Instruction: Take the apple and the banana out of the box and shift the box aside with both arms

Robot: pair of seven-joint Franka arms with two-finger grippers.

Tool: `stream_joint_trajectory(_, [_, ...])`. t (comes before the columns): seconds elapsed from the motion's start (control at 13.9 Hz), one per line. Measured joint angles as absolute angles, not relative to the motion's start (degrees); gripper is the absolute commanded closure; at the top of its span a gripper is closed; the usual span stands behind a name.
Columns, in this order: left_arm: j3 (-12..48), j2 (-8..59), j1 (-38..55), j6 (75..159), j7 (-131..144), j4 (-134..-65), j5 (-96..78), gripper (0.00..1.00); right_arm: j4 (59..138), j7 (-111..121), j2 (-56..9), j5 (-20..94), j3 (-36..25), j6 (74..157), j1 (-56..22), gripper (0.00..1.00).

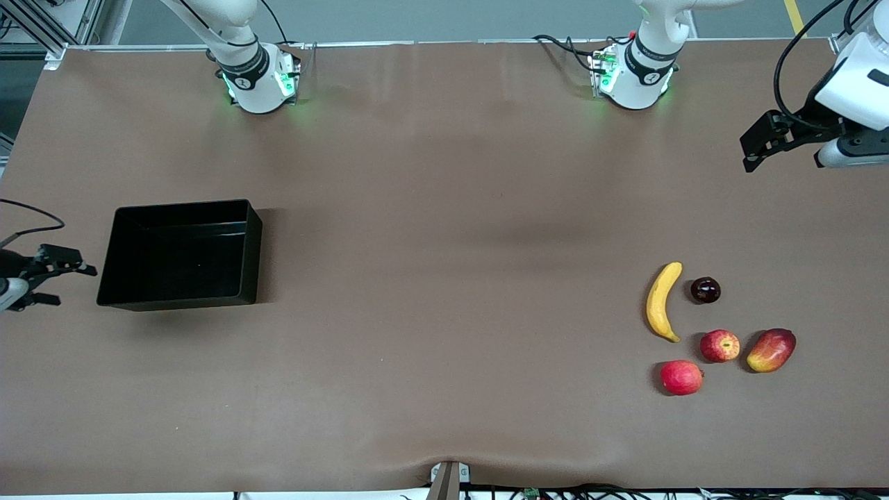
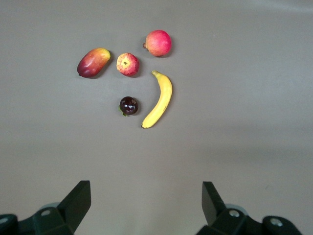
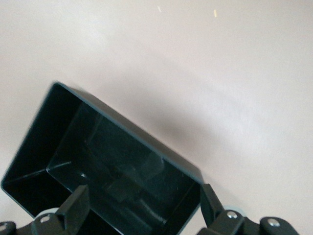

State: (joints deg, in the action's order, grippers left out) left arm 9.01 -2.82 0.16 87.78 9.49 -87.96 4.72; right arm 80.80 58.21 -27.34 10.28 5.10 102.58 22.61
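White arms (image 1: 861,76), black joint bands, black hands, green base lights.

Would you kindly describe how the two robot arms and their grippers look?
Both arms are white with black joint bands and green-lit bases. The left gripper and right gripper are black, two-fingered, with angular fingers and silver screws; black cables trail from each.

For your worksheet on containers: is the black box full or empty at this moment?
Empty. The black box shows only its bare glossy floor in the front and right wrist views, and all five fruits lie on the table toward the left arm's end.
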Motion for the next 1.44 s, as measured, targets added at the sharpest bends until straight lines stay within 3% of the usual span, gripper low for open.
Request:
stream_joint_trajectory(0.43, [9.16,-2.83,0.19,87.75,9.36,-88.34,1.81,0.00,73.71,41.78,-24.72,10.28,5.24,96.28,16.17,0.00])
stream_joint_trajectory(0.86, [9.13,-2.68,0.09,87.75,9.36,-88.47,1.78,0.00,73.10,13.10,-13.12,8.32,5.42,83.09,6.81,0.00])
stream_joint_trajectory(1.22, [9.01,-2.36,-0.02,87.82,9.36,-87.83,1.78,0.00,73.47,0.51,-4.77,7.71,5.39,73.74,5.09,0.00])
stream_joint_trajectory(1.44, [8.87,-1.95,-0.05,87.82,9.36,-87.08,1.78,0.00,79.76,0.16,2.28,5.10,5.29,72.10,5.10,0.00])
